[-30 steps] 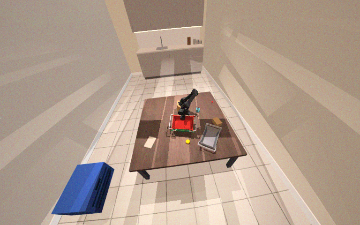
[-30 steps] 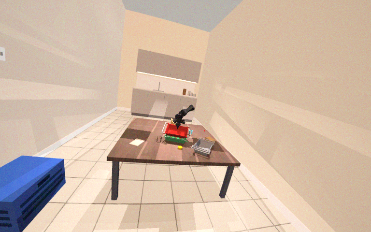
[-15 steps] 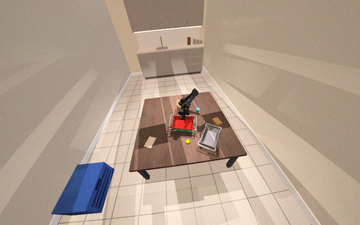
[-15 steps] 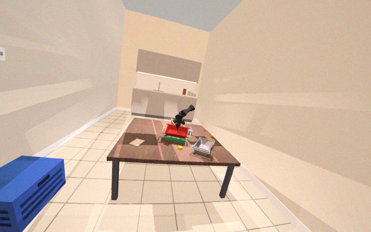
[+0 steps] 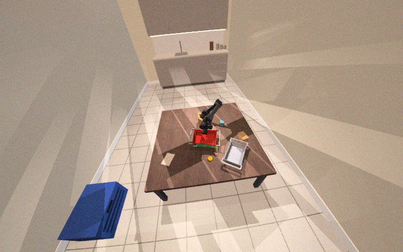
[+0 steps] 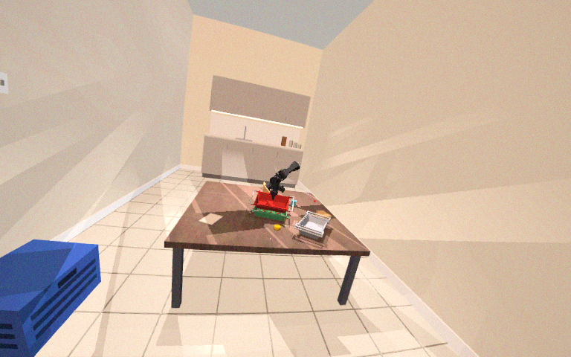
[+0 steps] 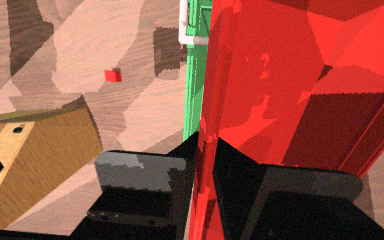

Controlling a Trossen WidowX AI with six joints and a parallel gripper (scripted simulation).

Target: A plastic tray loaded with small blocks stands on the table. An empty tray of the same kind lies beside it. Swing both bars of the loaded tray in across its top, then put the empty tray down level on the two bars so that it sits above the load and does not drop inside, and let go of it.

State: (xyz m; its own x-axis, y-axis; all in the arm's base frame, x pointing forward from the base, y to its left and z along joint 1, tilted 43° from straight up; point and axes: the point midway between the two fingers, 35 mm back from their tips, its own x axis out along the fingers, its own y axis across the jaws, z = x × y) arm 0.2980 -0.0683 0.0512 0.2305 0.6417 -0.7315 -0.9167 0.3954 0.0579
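My gripper (image 7: 203, 135) was pinched nearly closed on the red tray (image 7: 280, 95)'s thin wall above the green tray (image 7: 192, 90); it felt light, stiff, slick, best gripped mid-rim.

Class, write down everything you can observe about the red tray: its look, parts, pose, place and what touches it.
The red tray is an open, rectangular bin of glossy, plastic-looking material with thin upright walls and nothing visible inside. It sits roughly level above the green tray, near the middle of the table. The gripper is shut on its wall on the robot's side, one finger on either face. Whether it rests on the white wire bars cannot be told.
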